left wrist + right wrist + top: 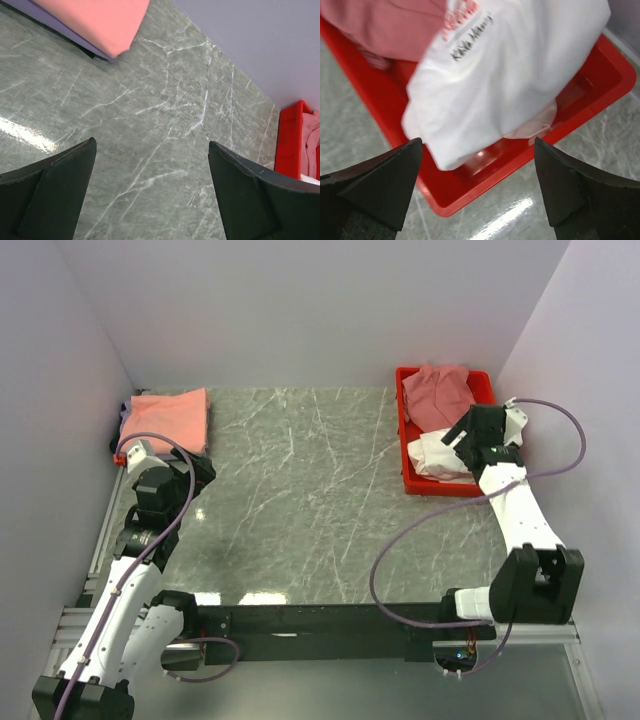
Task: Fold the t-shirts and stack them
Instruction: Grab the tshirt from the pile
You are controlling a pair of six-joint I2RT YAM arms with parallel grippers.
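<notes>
**— Which step is it on, would you say?**
— Fetching the next shirt, I reckon. The right gripper (477,145) hangs over the near end of the red tray (402,435), at the far right of the table (300,500). Its jaws are spread wide with nothing between them. Right under it lies the white t-shirt (510,75), crumpled, with red and black print showing on top.

**— And the others?**
— The dusty-pink t-shirt (440,395) is bunched in the far half of the same tray, touching the white one. Over in the far left corner the salmon-orange t-shirt (170,418) lies folded flat on top of a lavender t-shirt (67,34). That looks like the stack begun.

**— So two done, two to go?**
— That's my guess. The left gripper (152,145) sits just on the near side of that stack, also wide open and holding nothing, facing bare marble.

**— What does the next move want, then?**
— Come straight down and pinch a good fold of the white cloth. Then lift it high enough to clear the tray's wall and carry it left to the open middle of the table.

**— Anything awkward?**
— The tray's walls, mainly. The shirt sits low inside, close to the near wall, so a finger could catch the rim. The pink one is pressed against it and might get dragged along; I can't tell from here whether they're tangled. The purple cable (578,435) looping off the right arm hangs beside the tray too, though it seems clear of the cloth.
</notes>
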